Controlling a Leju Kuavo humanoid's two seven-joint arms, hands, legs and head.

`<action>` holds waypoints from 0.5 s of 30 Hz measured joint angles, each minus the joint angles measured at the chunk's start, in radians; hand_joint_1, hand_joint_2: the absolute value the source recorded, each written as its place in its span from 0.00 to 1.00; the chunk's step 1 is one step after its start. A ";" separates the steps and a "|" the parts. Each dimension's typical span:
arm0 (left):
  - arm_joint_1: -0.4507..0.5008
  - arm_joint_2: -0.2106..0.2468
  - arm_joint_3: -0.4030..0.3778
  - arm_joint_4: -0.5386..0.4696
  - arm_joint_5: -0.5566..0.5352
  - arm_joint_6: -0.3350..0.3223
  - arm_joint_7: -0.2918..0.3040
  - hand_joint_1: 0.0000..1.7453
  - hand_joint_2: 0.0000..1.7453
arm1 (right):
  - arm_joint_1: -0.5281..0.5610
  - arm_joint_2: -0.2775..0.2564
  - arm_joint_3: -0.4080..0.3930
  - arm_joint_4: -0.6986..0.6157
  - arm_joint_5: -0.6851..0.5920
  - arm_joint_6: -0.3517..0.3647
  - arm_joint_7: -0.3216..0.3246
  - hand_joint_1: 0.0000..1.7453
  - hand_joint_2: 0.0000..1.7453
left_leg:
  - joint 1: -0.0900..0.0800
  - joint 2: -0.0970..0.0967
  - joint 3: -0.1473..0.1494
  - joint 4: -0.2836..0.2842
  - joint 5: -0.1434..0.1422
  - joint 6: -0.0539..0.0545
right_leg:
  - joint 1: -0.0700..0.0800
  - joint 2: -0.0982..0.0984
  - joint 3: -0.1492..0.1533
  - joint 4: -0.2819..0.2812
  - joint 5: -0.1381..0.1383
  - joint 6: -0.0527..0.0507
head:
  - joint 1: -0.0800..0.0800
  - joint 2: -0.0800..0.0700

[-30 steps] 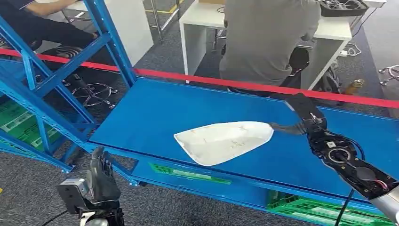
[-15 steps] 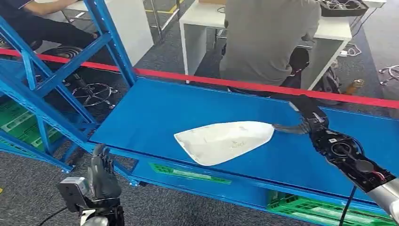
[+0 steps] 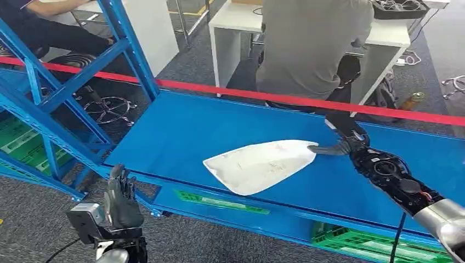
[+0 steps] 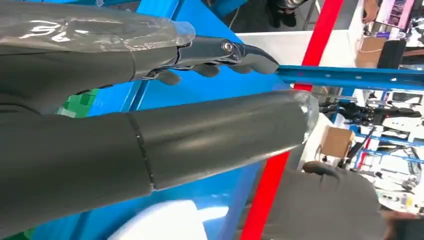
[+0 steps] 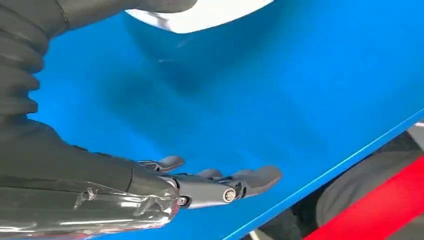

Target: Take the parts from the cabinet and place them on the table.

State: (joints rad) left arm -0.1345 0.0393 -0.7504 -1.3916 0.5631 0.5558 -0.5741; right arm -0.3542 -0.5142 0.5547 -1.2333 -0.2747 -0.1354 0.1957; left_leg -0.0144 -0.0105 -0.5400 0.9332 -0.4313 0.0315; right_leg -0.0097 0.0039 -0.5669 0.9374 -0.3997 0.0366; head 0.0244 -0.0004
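White shell part (image 3: 260, 165), a smooth curved plastic moulding that is broad at one end and tapers toward my right hand (image 3: 342, 143), lies flat on the blue cabinet shelf (image 3: 181, 126), about mid-shelf and nearer its front edge. Faint marks show on its matt surface, too small to read. My right thumb (image 3: 324, 148) touches the narrow tip while the other fingers (image 5: 235, 182) stretch out apart over bare shelf, so nothing is grasped yet. I judge this to be the reach-and-grasp step, barely begun: next I need to get fingers under or round that thin tapered edge and pinch it firmly, since a slick, wide shell could pivot or slide away. My left hand (image 3: 122, 203) hangs low before the shelf's front, fingers loosely parted and holding nothing. Beyond the red barrier tape (image 3: 247, 94) a person in grey (image 3: 312, 44) sits at a white desk (image 3: 230, 24).
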 joint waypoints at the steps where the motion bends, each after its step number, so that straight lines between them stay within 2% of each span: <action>1: 0.000 0.000 0.000 0.000 0.000 0.000 0.000 0.00 0.00 | -0.010 0.005 0.008 0.004 0.000 0.006 0.000 0.00 1.00 | 0.000 0.000 0.000 0.000 0.000 0.000 | 0.000 0.000 0.000 0.000 0.000 0.000 | -0.001 0.000; 15: 0.000 -0.007 0.000 0.000 0.003 0.000 -0.004 0.00 0.00 | -0.070 0.035 0.075 0.042 0.000 0.018 -0.002 0.00 1.00 | 0.000 -0.001 0.000 0.000 0.000 0.000 | 0.000 0.000 0.000 0.000 0.000 0.000 | 0.000 0.000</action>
State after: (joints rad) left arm -0.1347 0.0320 -0.7504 -1.3912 0.5657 0.5558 -0.5783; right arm -0.4245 -0.4791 0.6294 -1.1910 -0.2750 -0.1179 0.1942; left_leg -0.0144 -0.0112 -0.5399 0.9334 -0.4311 0.0315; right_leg -0.0097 0.0035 -0.5667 0.9374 -0.3998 0.0366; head 0.0240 -0.0004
